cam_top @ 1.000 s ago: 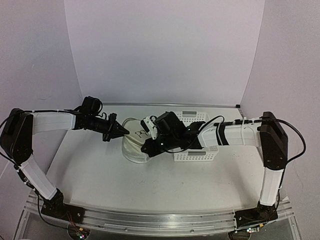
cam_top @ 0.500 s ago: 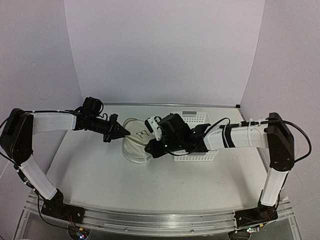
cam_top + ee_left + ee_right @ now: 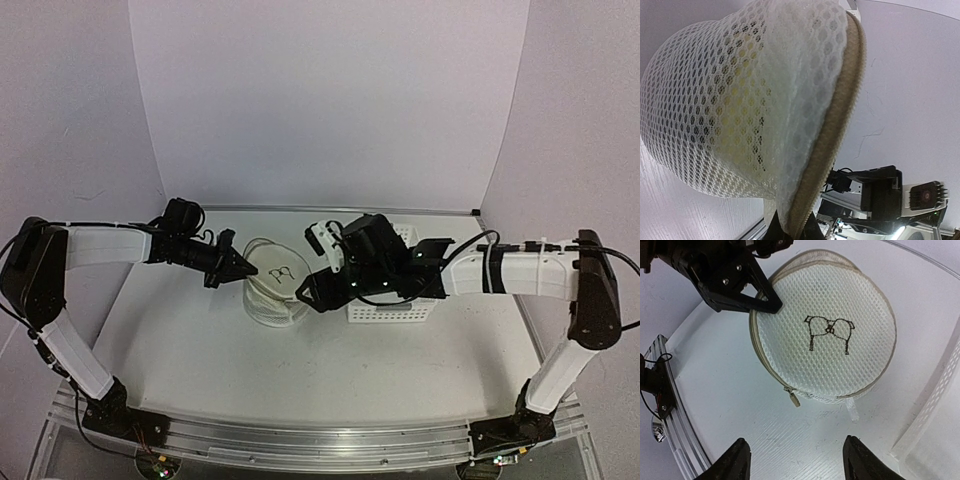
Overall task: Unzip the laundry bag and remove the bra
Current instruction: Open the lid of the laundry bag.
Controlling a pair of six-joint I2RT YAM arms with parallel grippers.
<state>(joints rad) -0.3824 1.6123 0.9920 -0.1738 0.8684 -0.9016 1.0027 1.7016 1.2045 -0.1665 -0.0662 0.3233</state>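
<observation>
Right arm (image 3: 520, 272) crosses over the basket (image 3: 388, 314) beside the laundry bag (image 3: 272, 283).

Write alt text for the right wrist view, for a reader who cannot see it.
A round white mesh laundry bag with a black bra drawing sits on the white table, beige zip pull toward the camera. The black left gripper pinches its rim; the right gripper hovers open.
</observation>
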